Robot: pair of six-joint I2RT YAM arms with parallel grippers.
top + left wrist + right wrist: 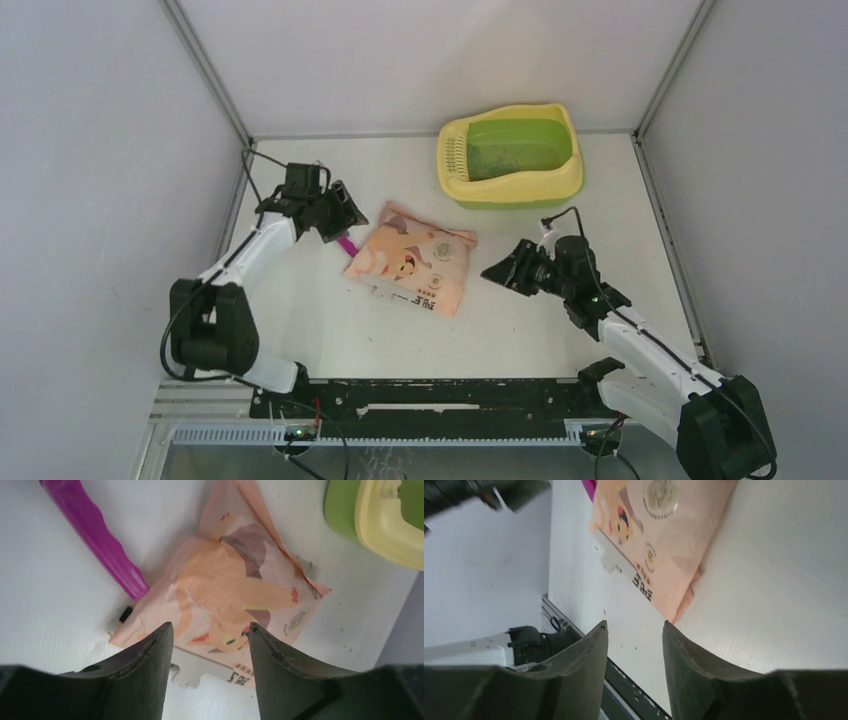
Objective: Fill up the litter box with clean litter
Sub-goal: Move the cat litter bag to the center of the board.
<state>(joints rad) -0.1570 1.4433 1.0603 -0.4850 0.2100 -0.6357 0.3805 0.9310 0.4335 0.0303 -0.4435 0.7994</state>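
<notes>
Pink-printed, not yet lifted: flanking the bag (412, 258) with left gripper (210, 630) and right gripper (634, 625) agape, empty; next, clamp its edges, tip beyond into litter box (515, 185).

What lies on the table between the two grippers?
The peach-pink bag lies flat between the left gripper and the right gripper, a magenta scoop beside it; the top view shows this.

Illumination is bright, even and diffuse, coming from overhead; the white table (320, 330) shows no glare. Shadows are faint and soft-edged, for example beside the bag (412, 258) and under the litter box (520, 190). The overhead view is sharp. In the left wrist view the bag print is blurred and the left gripper (210, 626) is nearly a dark silhouette. The right wrist view is sharper.
</notes>
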